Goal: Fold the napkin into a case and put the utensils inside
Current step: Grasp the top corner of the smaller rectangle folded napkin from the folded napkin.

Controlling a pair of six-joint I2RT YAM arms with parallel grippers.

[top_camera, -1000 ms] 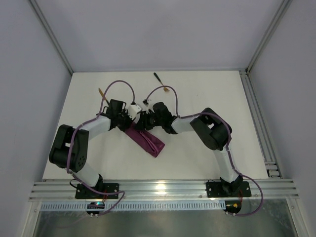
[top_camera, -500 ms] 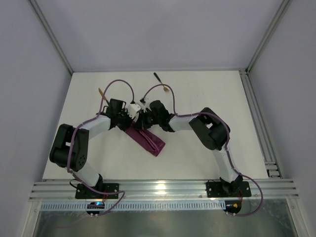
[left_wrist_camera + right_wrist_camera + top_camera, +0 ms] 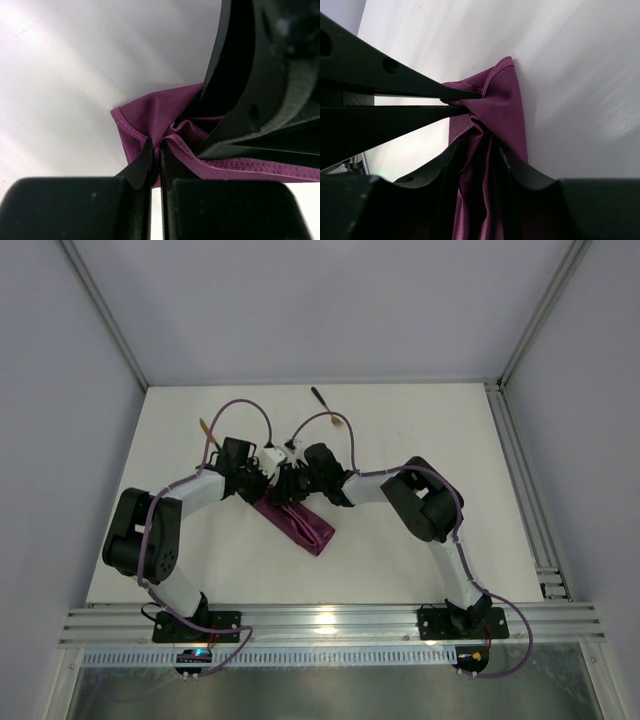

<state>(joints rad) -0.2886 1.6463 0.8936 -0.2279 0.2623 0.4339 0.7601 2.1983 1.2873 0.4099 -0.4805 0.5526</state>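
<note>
The magenta napkin (image 3: 300, 525) lies folded into a narrow strip on the white table, running diagonally. Both grippers meet at its far end. My left gripper (image 3: 156, 150) is shut on a puckered fold of the napkin (image 3: 150, 112) near its corner. My right gripper (image 3: 479, 150) faces it from the other side with its jaws partly apart, and loose folds of the napkin (image 3: 510, 110) hang between them. From above, the left gripper (image 3: 266, 480) and right gripper (image 3: 288, 483) almost touch. Two utensils lie on the table beyond them: one (image 3: 209, 436) at the left, one (image 3: 328, 408) farther back.
The left gripper's black fingers (image 3: 410, 95) cross the right wrist view from the left. The right gripper's body (image 3: 260, 90) fills the upper right of the left wrist view. Purple cables (image 3: 245, 410) arch over both wrists. A metal rail (image 3: 520, 490) edges the table on the right.
The right wrist has shifted slightly left, closer to the left gripper. The far end of the napkin strip has drawn in a little with it. The left arm has barely moved.
</note>
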